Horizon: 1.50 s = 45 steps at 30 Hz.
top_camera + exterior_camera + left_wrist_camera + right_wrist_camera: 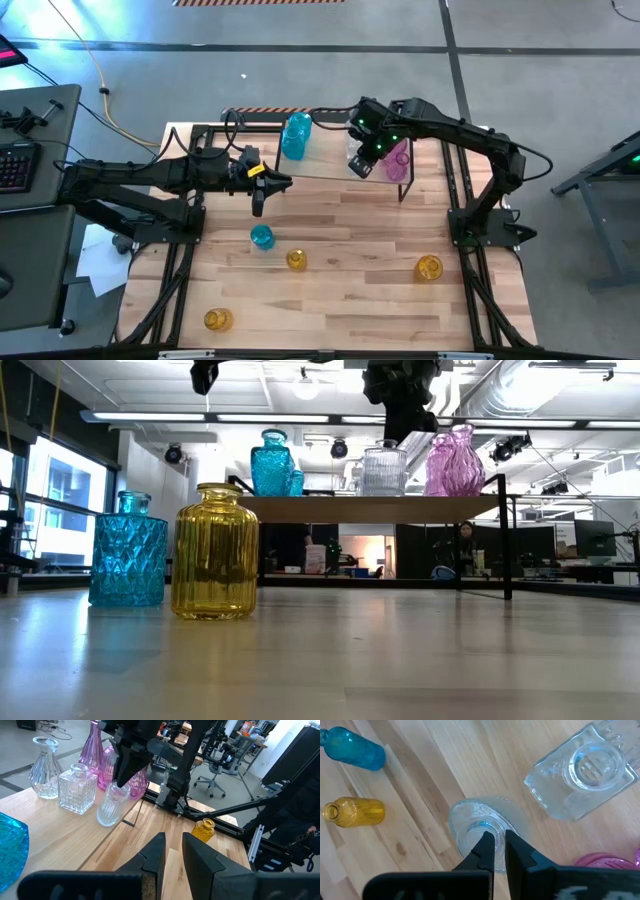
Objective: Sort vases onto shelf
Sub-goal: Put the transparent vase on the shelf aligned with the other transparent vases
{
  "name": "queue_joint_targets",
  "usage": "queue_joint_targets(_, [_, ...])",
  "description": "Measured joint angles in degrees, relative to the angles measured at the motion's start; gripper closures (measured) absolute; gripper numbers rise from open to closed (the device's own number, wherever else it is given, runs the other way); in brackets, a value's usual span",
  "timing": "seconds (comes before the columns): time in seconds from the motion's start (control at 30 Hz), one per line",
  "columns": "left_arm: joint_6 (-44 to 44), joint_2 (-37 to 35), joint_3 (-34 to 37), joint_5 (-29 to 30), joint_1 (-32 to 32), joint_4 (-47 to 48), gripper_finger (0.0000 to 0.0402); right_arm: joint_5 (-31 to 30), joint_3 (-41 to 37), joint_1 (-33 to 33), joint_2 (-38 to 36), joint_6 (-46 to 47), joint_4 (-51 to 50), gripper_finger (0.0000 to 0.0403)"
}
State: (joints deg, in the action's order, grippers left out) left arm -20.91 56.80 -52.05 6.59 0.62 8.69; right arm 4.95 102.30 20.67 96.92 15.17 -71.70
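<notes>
Directly below your right end effector, fingers pressed together in its mouth, a clear vase stands upright on the shelf, upper centre; left end effector hovers empty, slightly parted.

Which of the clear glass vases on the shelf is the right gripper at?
The round ribbed clear vase at the shelf's front edge: the right gripper has its closed fingers in its mouth. The square clear bottle stands free beside it.
</notes>
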Motion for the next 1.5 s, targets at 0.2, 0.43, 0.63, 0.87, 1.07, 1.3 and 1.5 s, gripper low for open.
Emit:
queue_joint_targets(0.2, [0.0, 0.0, 0.0, 0.0, 0.0, 0.0, 0.0344, 0.0, 0.0, 0.0, 0.0, 0.4, 0.0, 0.0403])
queue_joint_targets(0.43, [0.0, 0.0, 0.0, -0.3, 0.0, 0.0, 0.0344, -0.2, 0.0, 0.7, 0.0, 0.3, 0.0, 0.0402])
queue_joint_targets(0.63, [0.0, 0.0, 0.0, -0.6, 0.0, 0.0, 0.0344, -0.1, 0.0, 1.5, 0.0, 0.3, 0.0, 0.0402])
queue_joint_targets(0.87, [0.0, 0.0, 0.0, -0.7, 0.0, 0.0, 0.0344, 1.0, 0.0, 1.5, 0.0, 0.3, 0.0, 0.0402])
queue_joint_targets(1.07, [0.0, 0.0, 0.0, -0.7, 0.0, 0.0, 0.0344, 1.2, 0.0, 1.5, 0.0, 0.4, 0.0, 0.0393])
queue_joint_targets(1.3, [0.0, 0.0, 0.0, -0.7, 0.0, 0.0, 0.0344, -0.5, 0.0, 1.8, -0.1, 1.3, 0.1, 0.0352])
queue_joint_targets(1.5, [0.1, 0.0, 0.0, -0.7, 0.0, 0.0, 0.0344, -1.0, 0.0, 1.8, -0.1, 1.3, 0.6, 0.0346])
